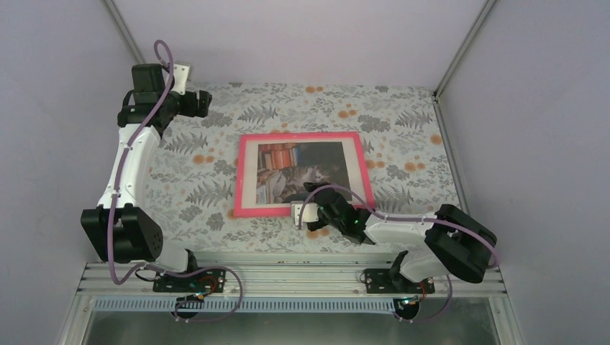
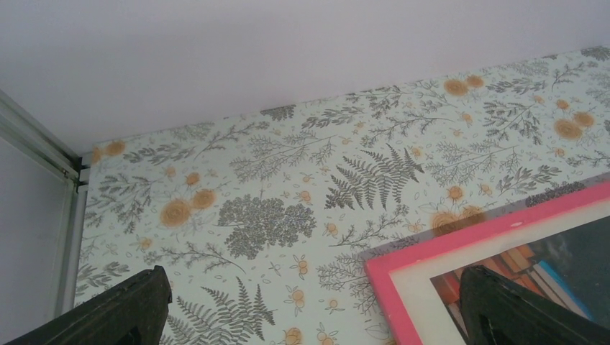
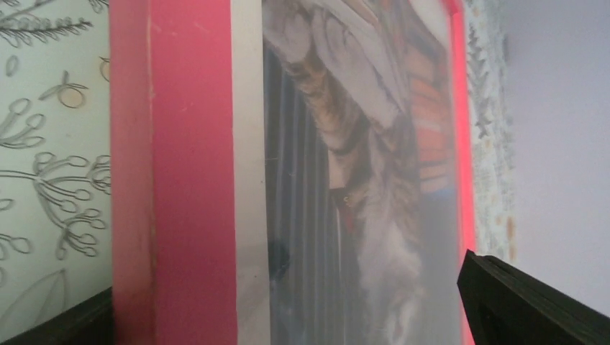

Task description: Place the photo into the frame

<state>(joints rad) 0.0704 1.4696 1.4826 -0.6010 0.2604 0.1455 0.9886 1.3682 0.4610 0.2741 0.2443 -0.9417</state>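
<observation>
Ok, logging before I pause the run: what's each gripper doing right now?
Left gripper: open, holding nothing.
Right gripper: open, fingers astride the near edge of the thin bright-pink picture frame, one of them under it and propping it up.

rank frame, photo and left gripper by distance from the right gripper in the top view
1. frame: its near rail lies right at the right gripper.
2. photo: just beyond that rail, inside the frame.
3. left gripper: far-left corner of the table, well past the frame.

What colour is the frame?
The frame is bright pink, clearest in the top external view.
</observation>
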